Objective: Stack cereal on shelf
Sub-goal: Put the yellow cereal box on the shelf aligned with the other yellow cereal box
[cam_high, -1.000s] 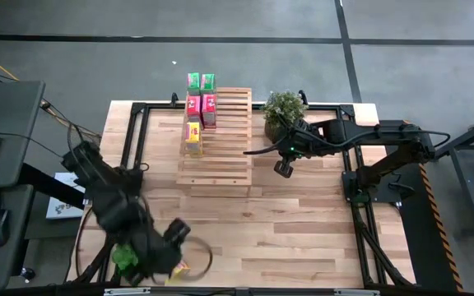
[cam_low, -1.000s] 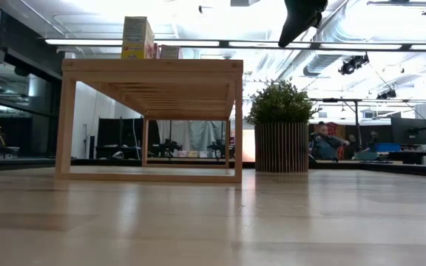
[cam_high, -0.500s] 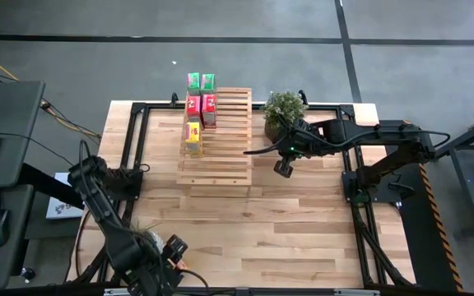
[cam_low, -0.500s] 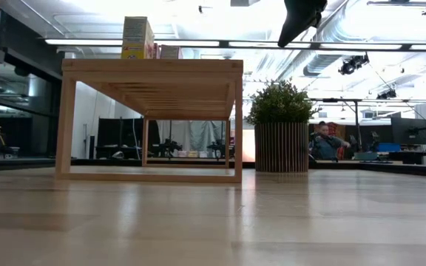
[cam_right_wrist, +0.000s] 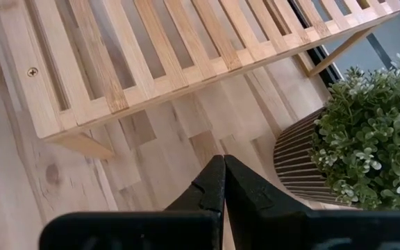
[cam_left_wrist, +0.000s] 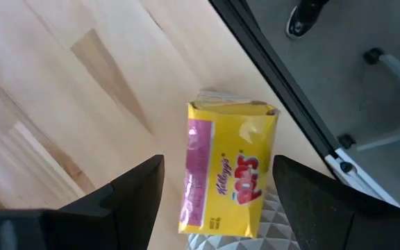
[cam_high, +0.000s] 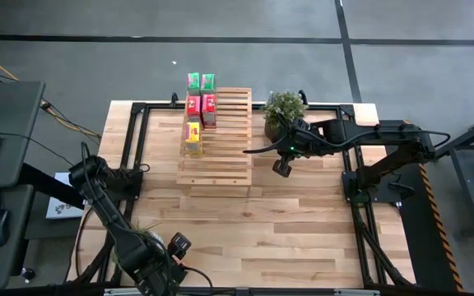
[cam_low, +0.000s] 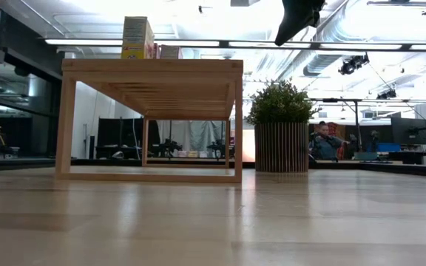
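The pale slatted shelf [cam_high: 220, 140] stands at the table's far middle. Five cereal boxes rest on its left part: two green [cam_high: 201, 80], two red-pink [cam_high: 202, 107] and one yellow [cam_high: 193, 136]. The sixth box, yellow [cam_left_wrist: 229, 173], lies flat on the table by the near edge. My left gripper [cam_left_wrist: 219, 163] is open above it, one finger on either side, with gaps showing. In the high view that gripper [cam_high: 171, 251] hides the box. My right gripper [cam_high: 282, 167] is shut, hovering right of the shelf.
A potted green plant [cam_high: 284, 111] stands right of the shelf, just beyond my right gripper, and also shows in the right wrist view [cam_right_wrist: 373, 132]. The table's near edge and black frame rail [cam_left_wrist: 290, 104] run close to the lying box. People sit in the room behind [cam_low: 324, 140].
My left arm has swung down toward the table's near-left corner, and its gripper has come over the lying yellow box, hiding it from the high view.
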